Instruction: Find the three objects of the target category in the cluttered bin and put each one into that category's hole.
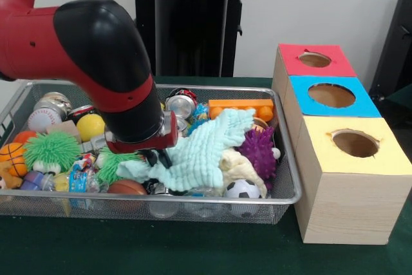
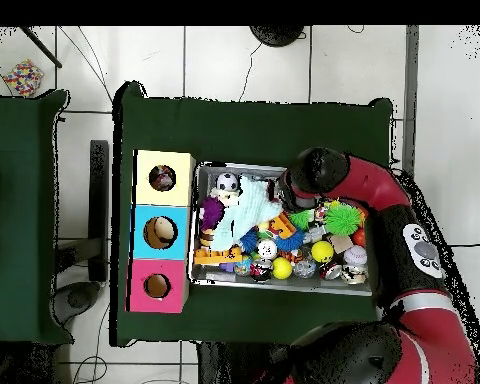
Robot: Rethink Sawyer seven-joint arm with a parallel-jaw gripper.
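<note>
The wire mesh bin [image 1: 291, 178] is full of toys, cans and balls; it also shows in the overhead view [image 2: 284, 284]. A pale mint cloth [image 1: 203, 149] lies crumpled in its middle, with a cream cloth [image 1: 237, 164] next to it. No white dotted cloth shows in the bin. My gripper [image 1: 154, 157] is down in the bin at the mint cloth's left edge, mostly hidden under the arm's wrist. The yellow-topped box [image 1: 380, 159] stands nearest the camera with its round hole [image 1: 355, 143]. In the overhead view this hole [image 2: 163, 178] shows something mottled inside.
A blue-topped box [image 1: 364, 104] and a red-topped box [image 1: 338, 62] stand behind the yellow one. A purple spiky ball [image 1: 257, 152], green spiky balls [image 1: 51, 149], a football [image 1: 242, 189], cans [image 1: 180, 102] and an orange block [image 1: 241, 105] crowd the bin.
</note>
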